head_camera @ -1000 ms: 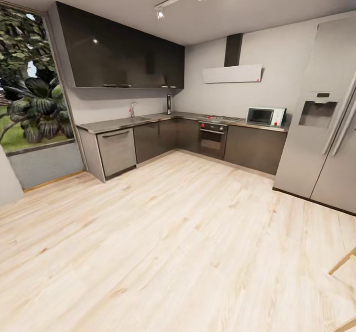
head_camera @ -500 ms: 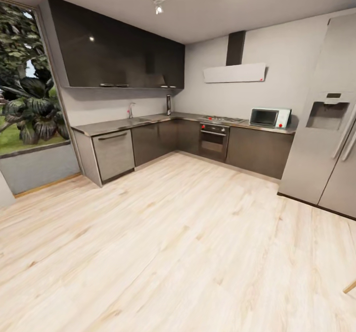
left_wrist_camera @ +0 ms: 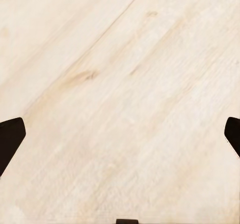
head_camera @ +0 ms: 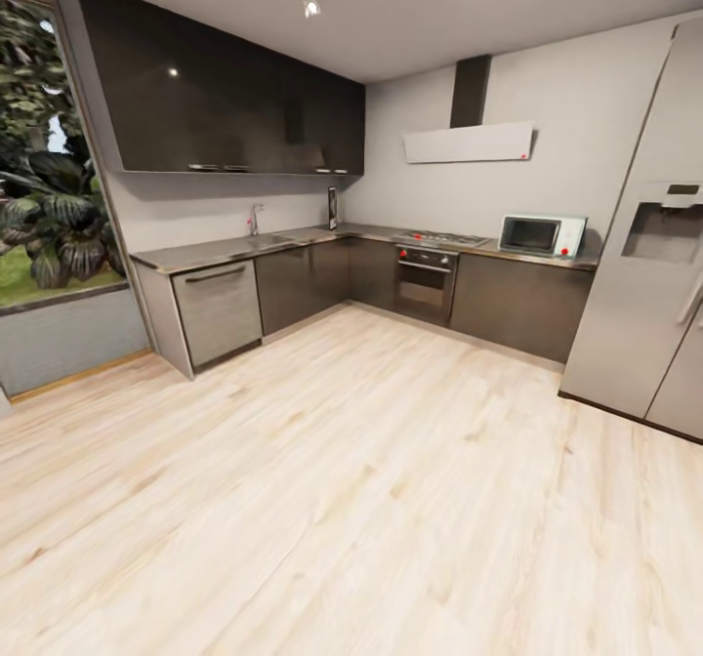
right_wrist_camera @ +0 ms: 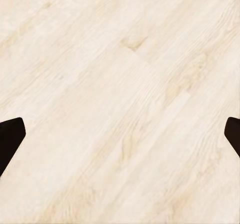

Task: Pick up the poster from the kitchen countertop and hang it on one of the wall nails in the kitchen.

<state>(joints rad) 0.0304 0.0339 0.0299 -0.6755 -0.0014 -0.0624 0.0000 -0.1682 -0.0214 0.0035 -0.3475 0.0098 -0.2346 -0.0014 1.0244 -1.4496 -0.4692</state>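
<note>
- Leaning upright in the far corner of the kitchen countertop (head_camera: 293,238), against the back wall, is a small dark-framed rectangle that looks to be the poster (head_camera: 333,208); it is too small to make out its print.
- Both claws are well apart from it. The left gripper (left_wrist_camera: 120,134) points down at pale wooden floor (head_camera: 371,480), its two dark fingertips (left_wrist_camera: 9,136) spread wide at opposite sides of the left wrist view with nothing between them: released.
- The right gripper (right_wrist_camera: 120,134) likewise hangs over bare floorboards, its fingertips (right_wrist_camera: 10,134) set wide apart and empty: released.
- The countertop runs in an L: one leg comes toward the near left and ends at a free edge above a dishwasher (head_camera: 217,308); the other leg runs right along the far wall past the oven (head_camera: 424,283) and hob to a white microwave (head_camera: 542,235).
- A faucet (head_camera: 256,217) stands on the left leg, left of the poster.
- Dark upper cabinets (head_camera: 225,100) hang above the left leg; a range hood (head_camera: 469,141) hangs on the far wall above the hob.
- A tall steel fridge (head_camera: 654,246) closes the right side, just beside the counter's right end.
- A large window (head_camera: 44,168) with greenery stands at far left.
- Open floor lies between the near edge of the view and the cabinets.
</note>
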